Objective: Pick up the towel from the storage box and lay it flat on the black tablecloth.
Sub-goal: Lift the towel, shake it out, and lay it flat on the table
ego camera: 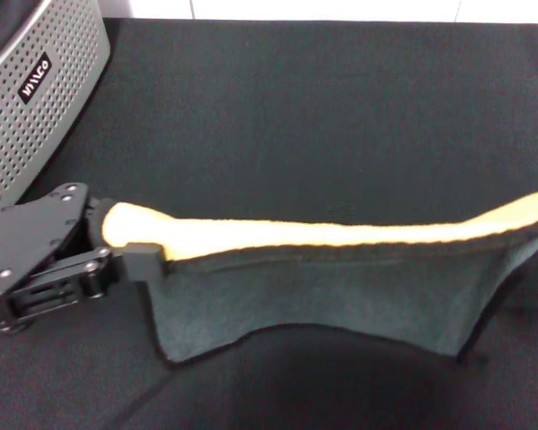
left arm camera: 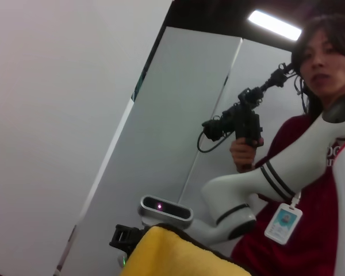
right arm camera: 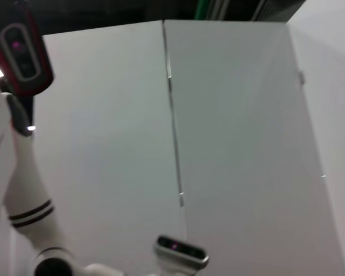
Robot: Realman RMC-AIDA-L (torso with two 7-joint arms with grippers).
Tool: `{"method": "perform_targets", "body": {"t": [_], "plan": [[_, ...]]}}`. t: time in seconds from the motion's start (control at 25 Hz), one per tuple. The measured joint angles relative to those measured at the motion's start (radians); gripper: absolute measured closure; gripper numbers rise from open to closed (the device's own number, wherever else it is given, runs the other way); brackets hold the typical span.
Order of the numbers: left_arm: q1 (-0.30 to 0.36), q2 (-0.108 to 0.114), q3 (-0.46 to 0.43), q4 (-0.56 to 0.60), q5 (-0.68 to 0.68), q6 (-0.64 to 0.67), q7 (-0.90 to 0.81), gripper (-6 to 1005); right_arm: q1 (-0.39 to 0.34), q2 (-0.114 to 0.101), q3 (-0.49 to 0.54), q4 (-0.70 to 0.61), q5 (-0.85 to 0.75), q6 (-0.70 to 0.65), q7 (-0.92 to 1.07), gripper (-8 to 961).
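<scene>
Left gripper (ego camera: 130, 249) sat at the lower left of the head view, its black linkage body angled in from the left edge, fingers pointing right. Jaws were clamped on the left end of the towel (ego camera: 341, 269), pinching the bunched corner between them.

Right gripper was out of the head view; the towel's right end ran off the right edge of the frame, so its jaw state couldn't be seen.

The towel was stretched out sideways across the lower middle of the head view, held up along its top edge. Top edge was rolled over, showing a bright yellow band from the left gripper across to the right edge, rising slightly at the right. Below the band the grey-green face hung down as a wide panel, dark stitched hem along the top, bottom edge curved upward in the middle, rounded corner at lower left. Whether the lower edge touched the cloth beneath couldn't be told.

The black tablecloth (ego camera: 323, 116) filled most of the head view under and behind the towel. The storage box (ego camera: 36, 98) stood at the upper left corner, grey perforated wall, black label with white lettering, well apart from the towel.

Left wrist view showed a yellow fold of the towel (left arm camera: 178, 256) at bottom centre.
</scene>
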Motion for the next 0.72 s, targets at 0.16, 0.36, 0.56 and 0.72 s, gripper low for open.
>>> {"method": "perform_targets", "body": {"t": [0.16,0.36,0.56,0.72], "plan": [[0.013,0.026,0.015,0.035,-0.011,0.001,-0.038,969,0.018,0.002,-0.002,0.000,-0.037,-0.009,0.012,947],[0.028,0.062,0.053,0.095,-0.015,0.004,-0.084,969,0.032,0.006,-0.005,-0.003,-0.055,-0.034,0.029,946],[0.042,0.087,0.089,0.115,-0.016,0.006,-0.096,969,0.033,0.018,-0.005,-0.006,-0.082,-0.036,0.036,946],[0.057,0.100,0.105,0.122,-0.017,0.007,-0.093,969,0.030,0.027,-0.006,0.002,-0.108,-0.031,0.037,945]]}}
